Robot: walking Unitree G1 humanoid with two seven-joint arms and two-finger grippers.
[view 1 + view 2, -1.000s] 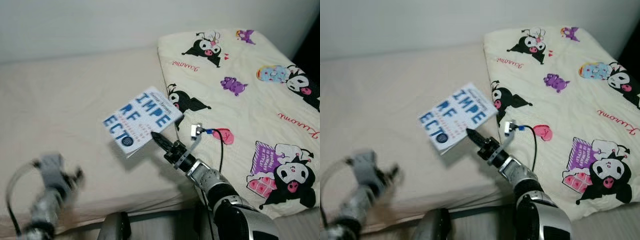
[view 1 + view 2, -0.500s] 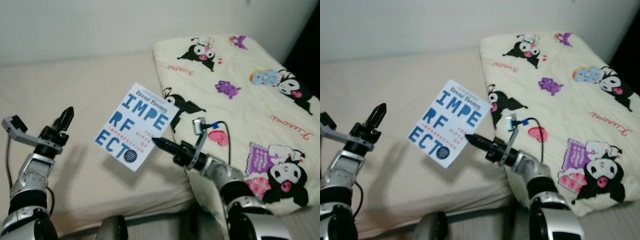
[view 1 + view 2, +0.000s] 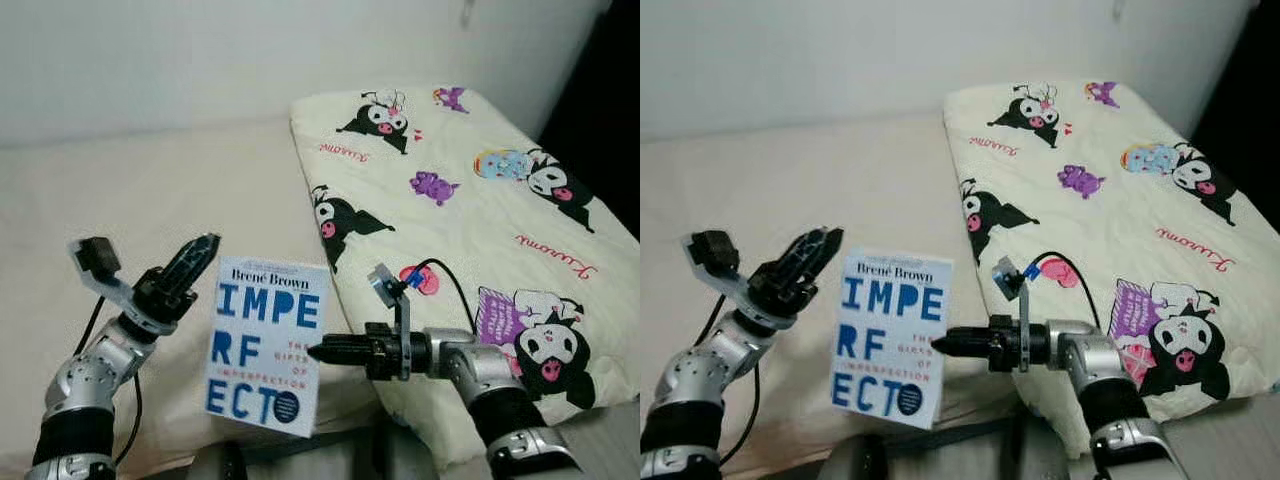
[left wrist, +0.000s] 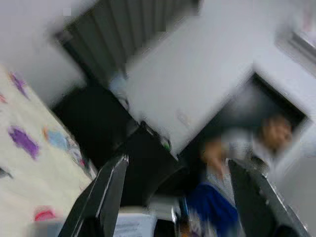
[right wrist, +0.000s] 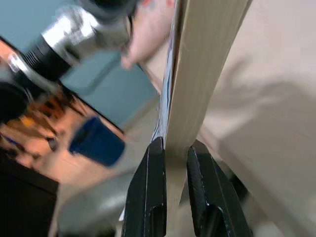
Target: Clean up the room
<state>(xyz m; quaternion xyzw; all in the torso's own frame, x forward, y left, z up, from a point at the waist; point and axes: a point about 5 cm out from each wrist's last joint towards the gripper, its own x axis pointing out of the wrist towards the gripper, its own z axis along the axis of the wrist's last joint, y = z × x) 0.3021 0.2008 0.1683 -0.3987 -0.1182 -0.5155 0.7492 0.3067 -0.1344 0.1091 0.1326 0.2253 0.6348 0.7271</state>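
My right gripper [image 3: 318, 351] is squeezed on the book [image 3: 266, 346], now lifted off the bed [image 3: 120, 190] and upright. My left gripper [image 3: 190, 262], fingers apart, has come up beside it to help.

In the lower middle of the frame the right claw [image 3: 940, 345] pinches the right edge of an upright book [image 3: 887, 337] with blue cover lettering. At lower left the left claw [image 3: 818, 243] hangs just beside the book's top left corner, fingers parted. Behind lies a beige bed [image 3: 790, 190]; a cartoon-printed cream blanket [image 3: 1110, 180] fills the right side.
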